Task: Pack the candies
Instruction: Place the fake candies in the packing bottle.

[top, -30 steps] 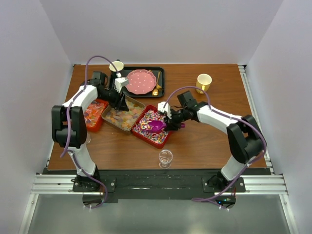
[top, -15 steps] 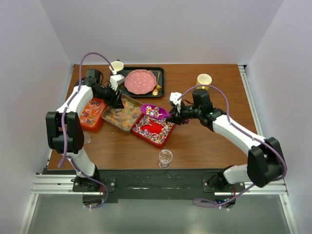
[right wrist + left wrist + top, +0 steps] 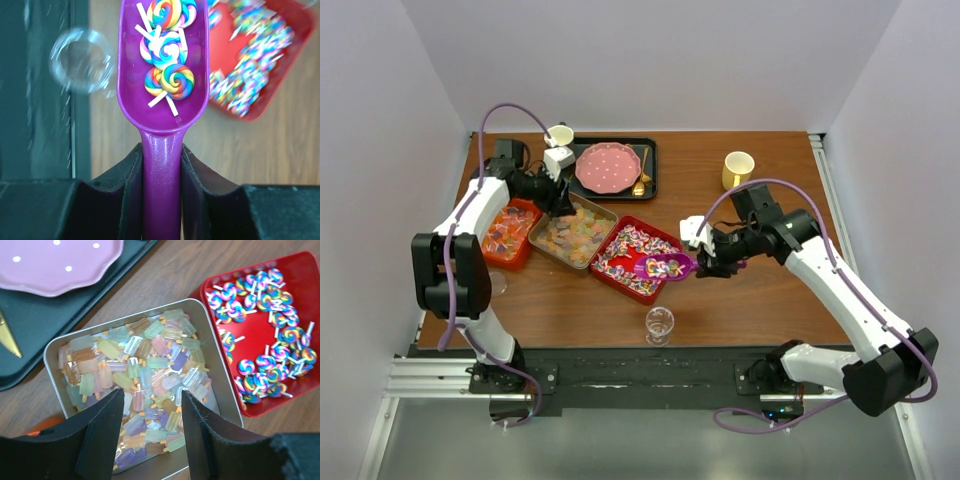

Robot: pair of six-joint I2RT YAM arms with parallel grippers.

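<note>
My right gripper is shut on the handle of a purple scoop that carries about six rainbow swirl lollipop candies. In the top view the scoop hangs over the near right edge of the red tray of swirl candies. A small clear glass stands near the front edge; it shows blurred at upper left in the right wrist view. My left gripper is open and empty above the silver tin of pastel popsicle candies. An orange tray of wrapped pieces sits at the left.
A black tray at the back holds a pink dotted plate, a gold utensil and a white cup. A yellow mug stands at the back right. A second clear glass stands behind the left arm.
My right arm has swung the loaded scoop from above the red tray's far side up and toward the near right, closer to the glass. The left gripper has barely moved.
</note>
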